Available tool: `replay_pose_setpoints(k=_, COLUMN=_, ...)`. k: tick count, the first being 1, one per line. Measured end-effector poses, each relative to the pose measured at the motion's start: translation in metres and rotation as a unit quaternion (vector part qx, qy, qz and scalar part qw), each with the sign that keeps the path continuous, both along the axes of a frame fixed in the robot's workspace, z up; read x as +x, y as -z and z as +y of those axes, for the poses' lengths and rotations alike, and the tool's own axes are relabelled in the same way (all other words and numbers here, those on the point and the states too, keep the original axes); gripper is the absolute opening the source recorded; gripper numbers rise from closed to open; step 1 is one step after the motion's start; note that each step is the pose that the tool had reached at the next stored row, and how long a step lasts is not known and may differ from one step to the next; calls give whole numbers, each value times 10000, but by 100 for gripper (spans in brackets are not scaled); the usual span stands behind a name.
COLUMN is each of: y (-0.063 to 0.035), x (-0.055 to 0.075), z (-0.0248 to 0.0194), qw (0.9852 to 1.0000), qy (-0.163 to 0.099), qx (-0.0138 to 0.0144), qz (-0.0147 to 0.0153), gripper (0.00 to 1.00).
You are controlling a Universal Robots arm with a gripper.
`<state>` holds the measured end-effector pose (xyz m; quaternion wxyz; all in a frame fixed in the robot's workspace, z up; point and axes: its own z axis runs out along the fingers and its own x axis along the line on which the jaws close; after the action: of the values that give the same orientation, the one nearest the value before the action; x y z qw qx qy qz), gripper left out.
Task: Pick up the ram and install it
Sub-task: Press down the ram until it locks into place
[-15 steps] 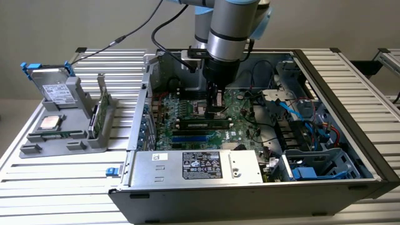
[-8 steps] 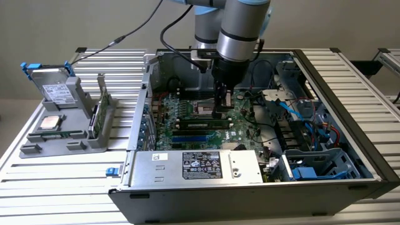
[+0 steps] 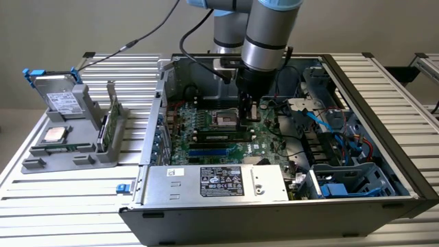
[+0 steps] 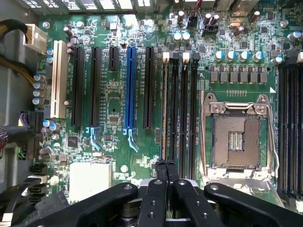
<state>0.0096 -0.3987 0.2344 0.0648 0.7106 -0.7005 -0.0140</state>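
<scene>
Gripper is seen with its fingers pressed together, nothing pinched between them. In the exterior view the gripper is reached down into the open computer case, close over the motherboard beside the empty processor socket.

The ram is seen edge-on in the wrist view, standing upright in one of the long black slots next to the socket. In the exterior view the ram is seen as a dark, green-edged stick lying along the slot row. It appears seated or nearly seated; whether the end latches are locked cannot be told. The closed fingertips are placed right at one end of the stick's top edge; touching or just above cannot be told.

Handling, judged: the stick is expected to be light, stiff and thin, and fragile under twisting or sideways load. The flat faces carry chips and a label, and the bottom edge carries contacts, so these are best avoided. Hold is best taken across the thin faces near the top edge, mid-length, or force applied straight down on the top edge near the ends. Off-axis pressure could bend the stick or the slot.

Outside the case, a grey holder with spare parts is seen at the exterior view's left.
</scene>
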Motion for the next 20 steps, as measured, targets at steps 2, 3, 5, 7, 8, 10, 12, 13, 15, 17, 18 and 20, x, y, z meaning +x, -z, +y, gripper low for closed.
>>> replay_pose_setpoints(k=2, y=32, x=0, z=0, qw=10000, qy=0, qx=0, qz=-2, gripper=10)
replay_pose_setpoints(k=3, y=47, x=0, z=0, qw=10000, qy=0, qx=0, qz=-3, gripper=10)
replay_pose_setpoints(k=5, y=71, x=0, z=-1, qw=10000, qy=0, qx=-5, qz=-2, gripper=10)
replay_pose_setpoints(k=7, y=94, x=-1, z=-2, qw=10000, qy=0, qx=-6, qz=-2, gripper=10)
replay_pose_setpoints(k=8, y=99, x=-1, z=-2, qw=10000, qy=0, qx=-6, qz=-1, gripper=10)
replay_pose_setpoints(k=10, y=102, x=-1, z=0, qw=10000, qy=1, qx=-1, qz=-2, gripper=10)
replay_pose_setpoints(k=12, y=59, x=0, z=2, qw=10000, qy=1, qx=10, qz=-7, gripper=10)
replay_pose_setpoints(k=13, y=12, x=-3, z=1, qw=10000, qy=1, qx=4, qz=-4, gripper=10)
replay_pose_setpoints(k=15, y=-50, x=-42, z=0, qw=10000, qy=1, qx=1, qz=-9, gripper=10)
replay_pose_setpoints(k=17, y=-54, x=-101, z=0, qw=10000, qy=0, qx=1, qz=-18, gripper=10)
replay_pose_setpoints(k=18, y=-54, x=-137, z=0, qw=10000, qy=0, qx=1, qz=-24, gripper=10)
replay_pose_setpoints(k=20, y=-55, x=-207, z=0, qw=10000, qy=0, qx=-1, qz=-35, gripper=10)
